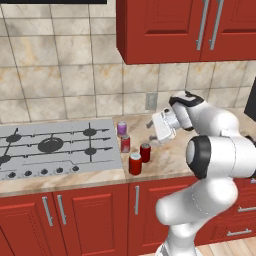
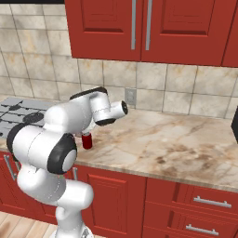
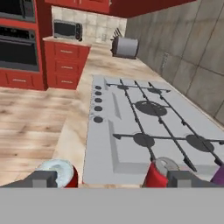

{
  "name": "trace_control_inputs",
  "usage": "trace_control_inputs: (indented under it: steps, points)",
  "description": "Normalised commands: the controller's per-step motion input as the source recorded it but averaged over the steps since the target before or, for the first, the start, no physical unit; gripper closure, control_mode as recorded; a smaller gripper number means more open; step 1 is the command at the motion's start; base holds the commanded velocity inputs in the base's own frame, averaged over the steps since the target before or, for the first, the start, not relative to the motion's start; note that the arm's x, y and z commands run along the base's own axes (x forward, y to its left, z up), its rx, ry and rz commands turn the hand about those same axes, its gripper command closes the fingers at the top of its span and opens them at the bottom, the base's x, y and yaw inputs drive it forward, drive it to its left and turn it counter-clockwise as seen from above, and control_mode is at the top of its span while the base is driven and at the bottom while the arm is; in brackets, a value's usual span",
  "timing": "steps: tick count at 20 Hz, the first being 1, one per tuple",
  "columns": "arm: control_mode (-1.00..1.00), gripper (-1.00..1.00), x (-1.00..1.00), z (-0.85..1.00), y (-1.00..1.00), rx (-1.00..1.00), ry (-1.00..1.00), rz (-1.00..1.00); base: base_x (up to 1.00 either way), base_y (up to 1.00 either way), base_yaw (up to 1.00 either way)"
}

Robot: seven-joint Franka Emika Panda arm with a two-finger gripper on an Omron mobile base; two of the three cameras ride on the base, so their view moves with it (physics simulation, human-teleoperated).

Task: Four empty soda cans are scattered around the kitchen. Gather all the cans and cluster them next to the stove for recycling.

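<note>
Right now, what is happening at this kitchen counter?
A white robot arm is gathering small soda cans beside the flat silver-grey gas stove. Four cans stand clustered on the beige marbled counter just right of it: the purple can at the back and three red cans in front. The gripper hangs open above them, holding nothing.

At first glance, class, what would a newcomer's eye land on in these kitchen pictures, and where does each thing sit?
The big white arm, its open gripper hanging above the counter, catches the eye first. Next comes the cluster of four soda cans, three red and one purple, standing just right of the stove. Red cabinets frame it all from above.
</note>
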Motion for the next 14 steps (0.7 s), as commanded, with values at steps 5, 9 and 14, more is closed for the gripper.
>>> trace_control_inputs:
  steps: [5,9,14]
  points:
    - [-1.0,-1.0,-0.31,0.28,-0.11,-0.13,-0.12,0.11,0.0,0.0,0.0]
    - [-1.0,-1.0,-0.21,0.02,-0.11,-0.15,-0.08,0.15,0.0,0.0,0.0]
    - [-1.0,-1.0,-0.13,0.0,-0.16,-0.09,-0.03,0.16,0.0,0.0,0.0]
